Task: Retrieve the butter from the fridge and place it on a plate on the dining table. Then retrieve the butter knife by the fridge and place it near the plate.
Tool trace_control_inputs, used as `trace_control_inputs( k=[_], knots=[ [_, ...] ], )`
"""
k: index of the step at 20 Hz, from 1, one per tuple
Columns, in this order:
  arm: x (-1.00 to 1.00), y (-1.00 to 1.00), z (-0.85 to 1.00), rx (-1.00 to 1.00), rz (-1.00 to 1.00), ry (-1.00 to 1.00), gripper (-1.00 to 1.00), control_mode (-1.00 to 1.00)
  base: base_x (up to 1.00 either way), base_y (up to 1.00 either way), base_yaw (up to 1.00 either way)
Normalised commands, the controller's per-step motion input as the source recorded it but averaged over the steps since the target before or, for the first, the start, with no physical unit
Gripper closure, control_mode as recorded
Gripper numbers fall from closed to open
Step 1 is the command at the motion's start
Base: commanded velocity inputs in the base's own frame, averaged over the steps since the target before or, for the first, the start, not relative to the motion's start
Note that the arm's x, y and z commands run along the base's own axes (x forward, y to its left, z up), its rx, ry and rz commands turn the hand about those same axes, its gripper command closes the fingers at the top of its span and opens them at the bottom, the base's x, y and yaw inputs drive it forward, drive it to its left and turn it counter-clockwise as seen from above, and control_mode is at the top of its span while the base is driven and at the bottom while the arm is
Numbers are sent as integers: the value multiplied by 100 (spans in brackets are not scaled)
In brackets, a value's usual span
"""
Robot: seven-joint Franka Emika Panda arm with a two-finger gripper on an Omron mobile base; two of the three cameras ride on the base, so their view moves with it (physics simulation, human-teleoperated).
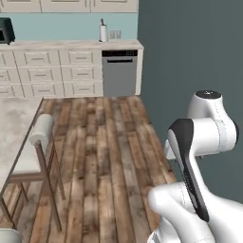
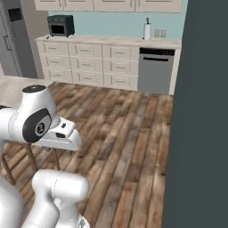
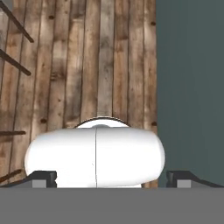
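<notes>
My gripper [image 3: 113,179] points down at the wooden floor, folded in over the robot's own base. Its fingertips [image 3: 45,178] stand far apart with nothing between them, so it is open. The dining table [image 1: 16,118], with its marbled stone top, is at the left edge of the left base view. The grey fridge [image 2: 11,42] stands at the far left of the right base view, beyond the table. The butter, the plate and the butter knife are out of view.
A dark teal wall [image 1: 190,57] stands close on the right. A cream stool [image 1: 40,137] is tucked at the table's edge. At the back are cream cabinets, a dishwasher [image 1: 119,73], a paper towel roll [image 1: 103,33] and a toaster oven [image 2: 61,25]. Wooden floor [image 1: 109,152] lies open ahead.
</notes>
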Motion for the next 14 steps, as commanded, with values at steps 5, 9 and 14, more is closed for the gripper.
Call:
trace_control_inputs(
  k=[5, 9, 14],
  knots=[
    [0, 0, 0, 0, 0, 0, -100, 100, 100, 0, 7],
    [0, 0, 0, 0, 0, 0, -100, 100, 100, -5, 7],
    [0, 0, 0, 0, 0, 0, -100, 100, 100, 0, 8]
  ],
)
